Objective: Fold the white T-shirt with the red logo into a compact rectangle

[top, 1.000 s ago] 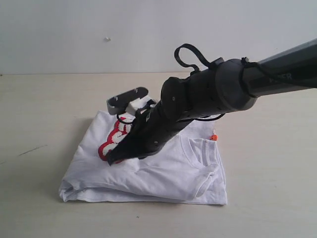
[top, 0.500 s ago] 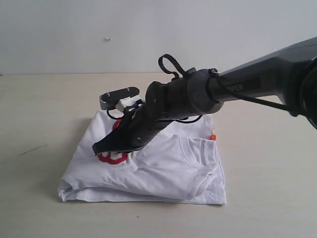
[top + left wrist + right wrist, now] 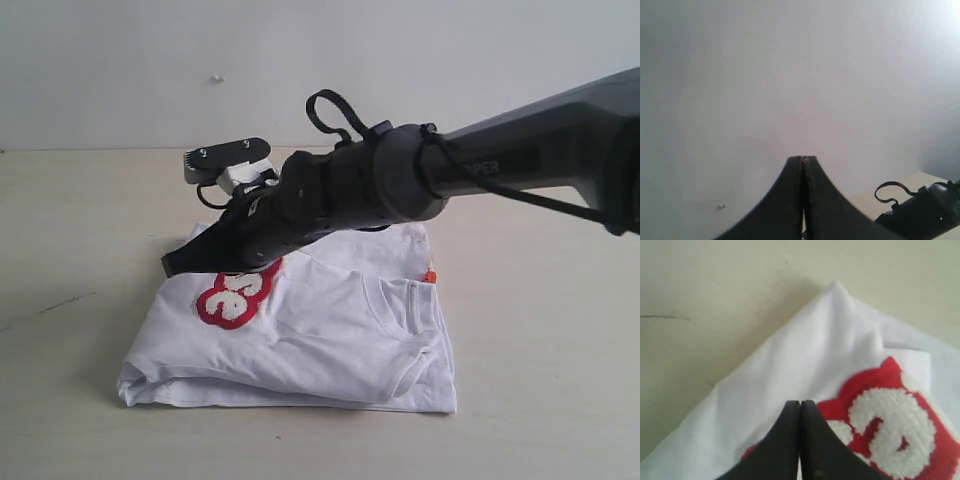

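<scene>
The white T-shirt (image 3: 330, 340) lies folded into a squarish stack on the table, collar toward the right. Its red logo (image 3: 236, 297) shows partly on the top layer at the left; the right wrist view shows the fuzzy letters of the logo (image 3: 890, 430) close up on the shirt (image 3: 790, 360). My right gripper (image 3: 170, 264) reaches across from the right and hovers just above the shirt's far left corner, shut with nothing in it (image 3: 800, 403). My left gripper (image 3: 802, 158) is shut and empty, pointing at a blank wall; it does not show in the exterior view.
The beige table (image 3: 90, 220) runs all around the shirt, with a pale wall behind. The right arm (image 3: 480, 170) slants over the shirt's far half. A faint dark scratch (image 3: 60, 303) marks the tabletop at the left.
My right gripper has swung left and lifted away from the middle of the shirt toward its far left corner, uncovering part of the red logo. The shirt has stayed put.
</scene>
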{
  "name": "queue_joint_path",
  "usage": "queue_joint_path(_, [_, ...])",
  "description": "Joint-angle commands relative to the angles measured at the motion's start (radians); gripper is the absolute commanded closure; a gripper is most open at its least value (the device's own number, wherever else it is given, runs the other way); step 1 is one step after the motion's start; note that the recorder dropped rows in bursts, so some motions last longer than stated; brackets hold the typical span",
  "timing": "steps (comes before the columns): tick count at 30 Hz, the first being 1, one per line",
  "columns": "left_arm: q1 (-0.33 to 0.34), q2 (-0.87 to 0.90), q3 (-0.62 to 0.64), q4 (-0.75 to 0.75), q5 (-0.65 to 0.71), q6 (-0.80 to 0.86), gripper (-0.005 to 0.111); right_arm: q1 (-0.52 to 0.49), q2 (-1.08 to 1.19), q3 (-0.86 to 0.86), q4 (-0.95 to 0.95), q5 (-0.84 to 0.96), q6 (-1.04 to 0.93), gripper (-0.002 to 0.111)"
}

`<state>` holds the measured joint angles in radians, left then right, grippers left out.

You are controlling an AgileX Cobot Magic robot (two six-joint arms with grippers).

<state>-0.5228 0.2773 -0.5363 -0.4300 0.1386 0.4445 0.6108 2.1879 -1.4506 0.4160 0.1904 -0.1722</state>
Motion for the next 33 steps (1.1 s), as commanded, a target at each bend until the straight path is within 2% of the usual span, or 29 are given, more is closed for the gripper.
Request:
queue_joint_path(1, [0.001, -0.004, 0.001, 0.004, -0.012, -0.004, 0.107, 0.006, 0.051, -0.002, 0.029, 0.003, 0.000, 0.108])
queue_joint_path(6, [0.001, -0.004, 0.001, 0.004, -0.012, -0.004, 0.107, 0.004, 0.049, -0.002, -0.017, 0.054, 0.000, 0.108])
queue_joint_path(13, [0.001, -0.004, 0.001, 0.002, -0.012, -0.004, 0.107, 0.012, -0.094, 0.018, -0.018, 0.078, -0.038, 0.108])
queue_joint_path(19, [0.001, -0.035, 0.001, 0.000, -0.012, -0.007, 0.107, 0.041, -0.264, 0.206, -0.025, -0.143, -0.038, 0.108])
queue_joint_path(33, [0.001, -0.070, 0.001, 0.000, -0.004, -0.007, 0.107, 0.041, -0.804, 0.583, -0.027, -0.265, -0.049, 0.108])
